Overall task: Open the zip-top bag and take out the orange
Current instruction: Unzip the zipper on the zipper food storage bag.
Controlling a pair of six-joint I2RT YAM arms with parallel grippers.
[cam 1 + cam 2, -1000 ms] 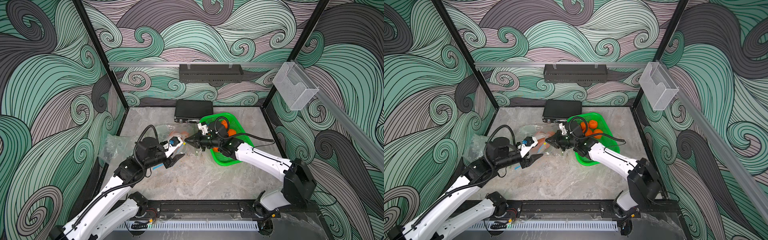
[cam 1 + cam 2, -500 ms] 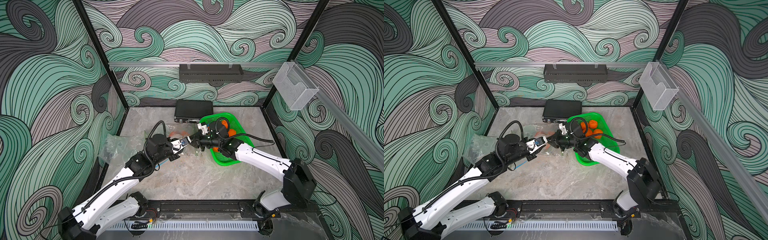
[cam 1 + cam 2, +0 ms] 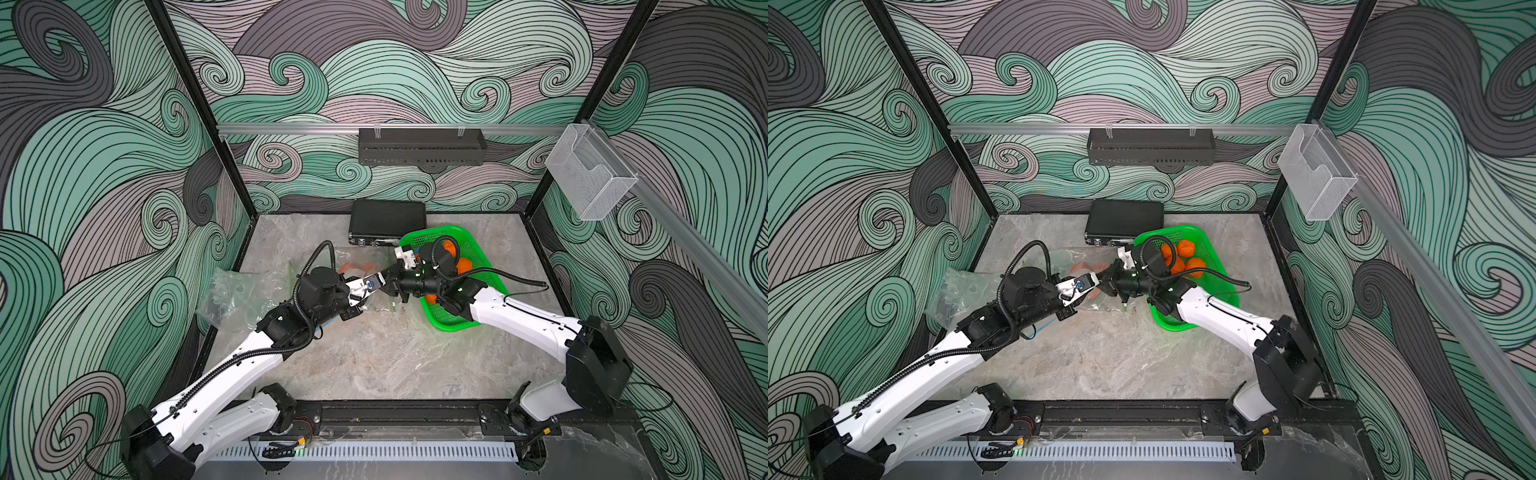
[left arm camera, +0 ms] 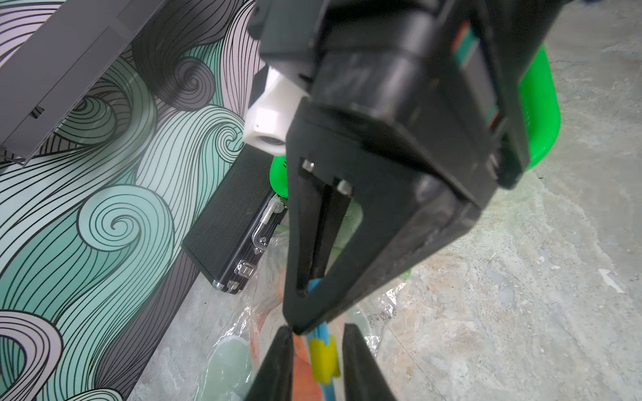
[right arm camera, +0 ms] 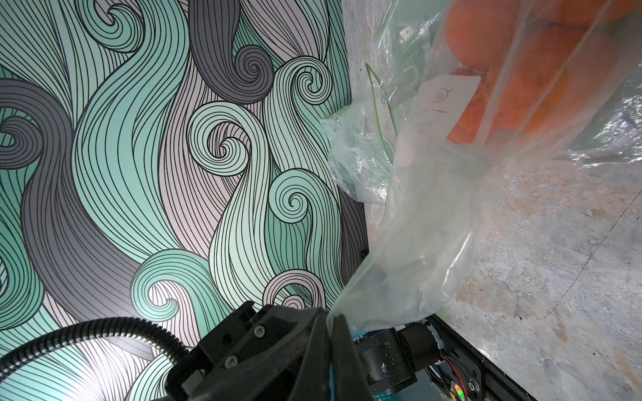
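The clear zip-top bag (image 3: 357,259) lies mid-table with the orange (image 3: 1077,268) showing through it, and shows up close in the right wrist view as a bag (image 5: 434,215) holding the orange (image 5: 486,38). My right gripper (image 5: 330,319) is shut on the bag's blue zip edge and lifts that end. In the left wrist view my left gripper (image 4: 318,328) stands narrowly open around the yellow slider (image 4: 323,357), with a gap on one side. The two grippers meet tip to tip in both top views, the left gripper (image 3: 374,286) against the right gripper (image 3: 388,282).
A green basket (image 3: 440,230) holding several oranges (image 3: 1185,249) stands right behind my right arm. A black case (image 3: 386,220) lies at the back wall. Crumpled clear bags (image 3: 232,291) sit at the left wall.
My left arm has swung in from the front-left up to the right gripper, and its jaws have narrowed around the yellow slider. The right gripper has kept its hold and place.
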